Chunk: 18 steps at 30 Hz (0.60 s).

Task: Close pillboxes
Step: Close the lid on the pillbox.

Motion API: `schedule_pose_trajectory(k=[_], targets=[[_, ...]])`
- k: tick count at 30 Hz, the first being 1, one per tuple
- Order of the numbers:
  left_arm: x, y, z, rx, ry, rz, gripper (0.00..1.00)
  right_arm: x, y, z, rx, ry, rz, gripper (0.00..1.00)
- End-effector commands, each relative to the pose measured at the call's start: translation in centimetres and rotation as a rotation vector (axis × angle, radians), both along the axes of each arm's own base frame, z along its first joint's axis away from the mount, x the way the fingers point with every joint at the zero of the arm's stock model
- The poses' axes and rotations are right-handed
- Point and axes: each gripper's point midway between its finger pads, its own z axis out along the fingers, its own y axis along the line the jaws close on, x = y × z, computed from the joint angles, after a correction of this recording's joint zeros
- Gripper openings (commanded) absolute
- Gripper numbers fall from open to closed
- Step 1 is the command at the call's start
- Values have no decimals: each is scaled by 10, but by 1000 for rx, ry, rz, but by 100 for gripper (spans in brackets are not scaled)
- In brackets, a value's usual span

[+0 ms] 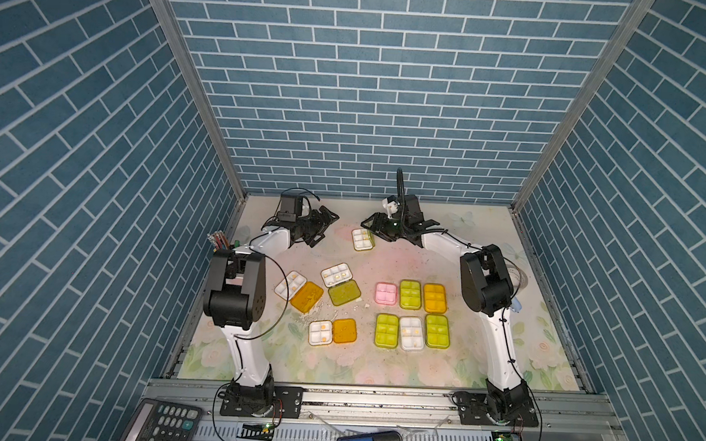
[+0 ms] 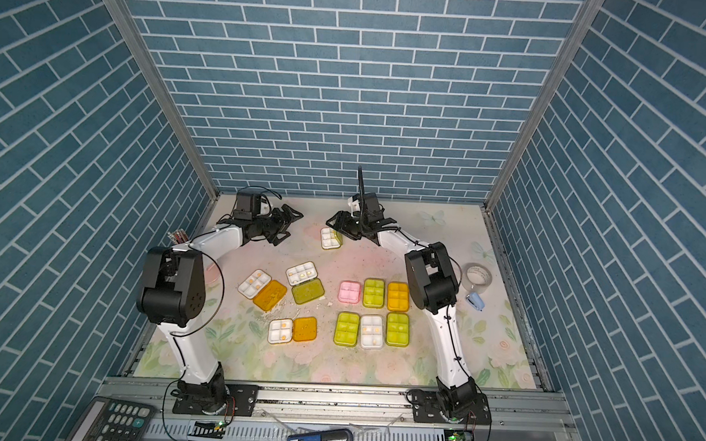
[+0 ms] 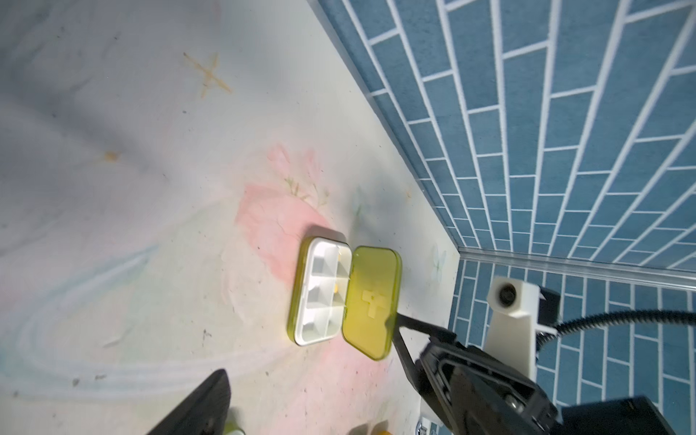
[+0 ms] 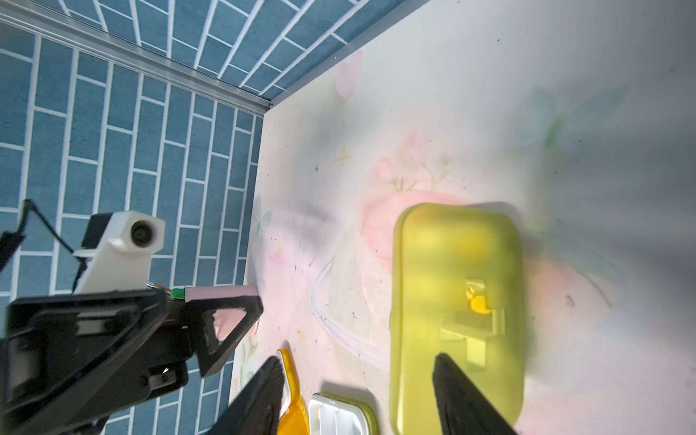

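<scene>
lid (image 3: 373,301) of far pillbox (image 3: 322,290) stands half-raised, touching spread right jaws.

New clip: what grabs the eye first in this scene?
A tidy block of six closed pillboxes sits right of centre, with lids in yellow-green, orange, pink and clear. Left of them, three open pillboxes lie with their lids flat. At the far middle, the right gripper noses against the raised yellow-green lid of a lone pillbox.

I see blue brick-patterned walls (image 1: 390,88), a pale floral surface (image 1: 439,368), and pillboxes (image 1: 410,294) with white trays and yellow-green, orange, pink or clear lids.
</scene>
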Motion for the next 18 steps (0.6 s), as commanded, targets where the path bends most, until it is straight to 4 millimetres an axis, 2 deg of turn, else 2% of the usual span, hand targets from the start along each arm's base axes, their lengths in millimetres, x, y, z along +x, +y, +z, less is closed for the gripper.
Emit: schedule_pose_trajectory(k=[1,9,12,15,18], targets=[[-19,-4,-6,-11,14,-19,93,-2,2,-14,-38,9,9,64],[-27,-14,6,-91,-7,-48,92,-4,8,-20,-92,14,12,64],[-31,-14,16,-100,-33,-48,93,-4,0,-33,-219,0,-13,64],[-34,-12,22,-93,-51,-38,93,-1,-18,-56,-440,-18,-43,65],[-35,-13,26,-96,-57,-39,93,2,-24,-67,-563,-42,-41,65]])
